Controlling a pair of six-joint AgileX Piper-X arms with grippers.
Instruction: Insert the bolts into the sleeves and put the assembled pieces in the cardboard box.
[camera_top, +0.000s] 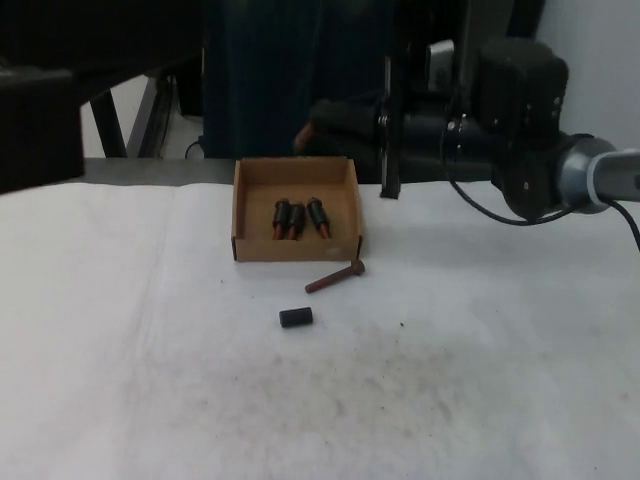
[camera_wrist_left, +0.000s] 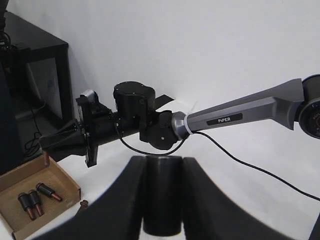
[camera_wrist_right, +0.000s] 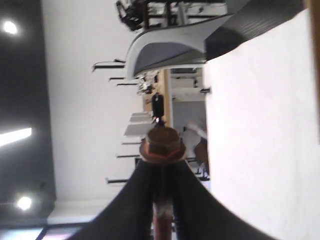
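Note:
My left gripper (camera_wrist_left: 162, 167) is shut on a black sleeve (camera_wrist_left: 161, 200), held up in the air and facing the other arm. My right gripper (camera_wrist_right: 161, 172) is shut on a copper-coloured bolt (camera_wrist_right: 161, 145), whose hex head sticks out past the fingers. In the high view the right gripper (camera_top: 310, 122) hangs above the far edge of the cardboard box (camera_top: 243, 215). Three assembled pieces (camera_top: 297, 216) lie side by side in the box. A loose bolt (camera_top: 335, 277) and a loose black sleeve (camera_top: 295, 318) lie on the white cloth in front of the box.
The right arm (camera_wrist_left: 235, 115) stretches level across the back of the bench. A dark arm (camera_top: 35, 130) fills the far left corner. White cloth (camera_top: 450, 380) covers the bench. Dark furniture (camera_wrist_left: 35, 85) stands behind.

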